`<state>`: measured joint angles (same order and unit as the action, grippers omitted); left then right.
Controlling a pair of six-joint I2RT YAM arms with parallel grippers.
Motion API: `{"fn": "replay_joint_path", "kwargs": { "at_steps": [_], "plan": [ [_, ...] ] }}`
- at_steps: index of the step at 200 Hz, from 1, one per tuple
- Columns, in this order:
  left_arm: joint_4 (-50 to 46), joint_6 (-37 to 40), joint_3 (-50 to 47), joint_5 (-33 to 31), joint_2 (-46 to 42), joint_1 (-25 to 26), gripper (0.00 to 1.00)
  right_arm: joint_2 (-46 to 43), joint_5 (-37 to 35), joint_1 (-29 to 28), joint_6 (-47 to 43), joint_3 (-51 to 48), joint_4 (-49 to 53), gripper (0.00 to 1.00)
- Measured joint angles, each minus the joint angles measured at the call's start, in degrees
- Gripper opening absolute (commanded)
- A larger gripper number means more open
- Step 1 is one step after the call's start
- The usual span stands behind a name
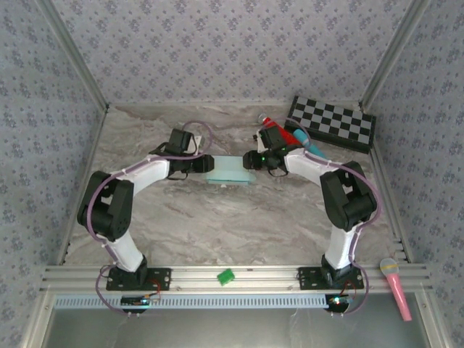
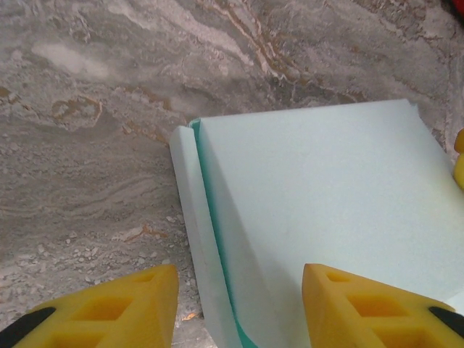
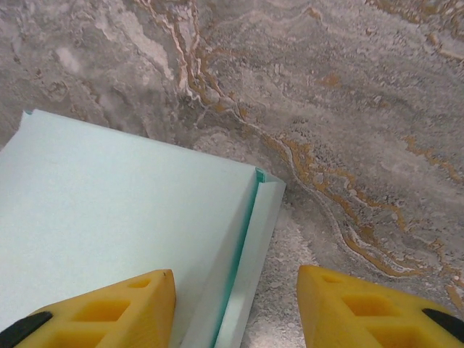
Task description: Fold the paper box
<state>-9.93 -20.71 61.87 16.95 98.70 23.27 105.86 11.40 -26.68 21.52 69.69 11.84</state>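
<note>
A marbled grey tabletop [image 1: 217, 225] sat between walls papered in a small pattern. The paper box [image 1: 229, 171] lay flat at the centre of the overhead view. The left tool [image 2: 239, 308] and the right tool [image 3: 235, 308] each stood about half open astride one end of the box, gripping nothing. An uneven close would likely crease or buckle the thin card. A push from one end alone might slide the box away.

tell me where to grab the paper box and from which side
Probably by its two short ends, coming in from the left and from the right. The paper box lies flat, and each end has a narrow folded strip that jaws could straddle.
</note>
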Motion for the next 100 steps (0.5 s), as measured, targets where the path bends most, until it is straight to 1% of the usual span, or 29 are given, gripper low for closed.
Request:
{"fn": "replay_joint_path", "kwargs": {
  "at_steps": [46,72,100],
  "plan": [
    [1.38,-1.42,-1.09,0.24,1.66,0.55,0.47,2.32,0.52,-0.11,0.02,0.22,-0.02,0.48],
    [2.67,-2.12,-1.46,0.50,2.80,0.74,0.46,3.23,1.31,-0.11,0.02,1.05,-0.11,0.44],
    [3.56,-3.26,-2.16,0.81,3.10,0.76,0.42,4.39,2.32,-0.11,0.02,1.99,-0.28,0.39]
  ]
}}
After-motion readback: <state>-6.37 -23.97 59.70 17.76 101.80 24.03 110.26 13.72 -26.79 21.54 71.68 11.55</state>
